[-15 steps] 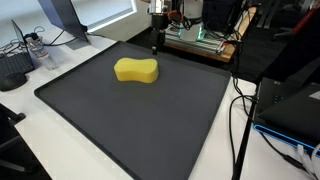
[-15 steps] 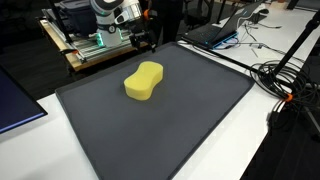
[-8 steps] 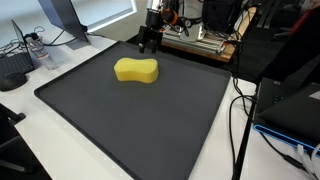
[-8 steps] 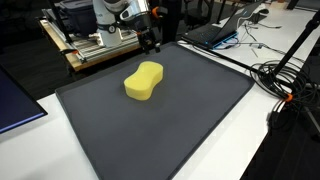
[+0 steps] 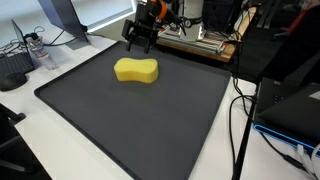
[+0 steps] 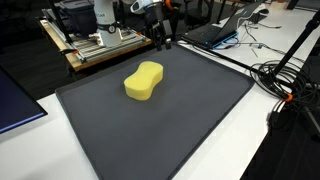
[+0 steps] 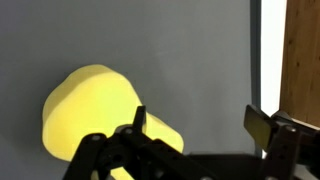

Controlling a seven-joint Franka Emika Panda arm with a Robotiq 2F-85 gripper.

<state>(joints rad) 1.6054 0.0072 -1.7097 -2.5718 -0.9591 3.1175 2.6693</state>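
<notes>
A yellow, peanut-shaped sponge (image 5: 137,69) (image 6: 144,80) lies on a dark grey mat (image 5: 150,125) (image 6: 170,135) in both exterior views. My gripper (image 5: 138,42) (image 6: 162,40) hangs over the mat's far edge, a short way beyond the sponge and not touching it. In the wrist view the sponge (image 7: 88,110) fills the lower left, partly behind the left fingertip (image 7: 139,118). The gripper (image 7: 200,124) stands open over bare mat (image 7: 200,50), with nothing between its fingers.
A wooden rig with electronics (image 5: 200,42) (image 6: 95,45) stands just behind the mat. Cables (image 5: 240,110) (image 6: 285,85) run along one side on the white table. A laptop (image 6: 215,32) and a monitor (image 5: 60,15) sit round the edges.
The gripper has swung sideways along the mat's far edge and tilted, ending nearer in line with the sponge. Its jaws stayed open. The sponge has not moved.
</notes>
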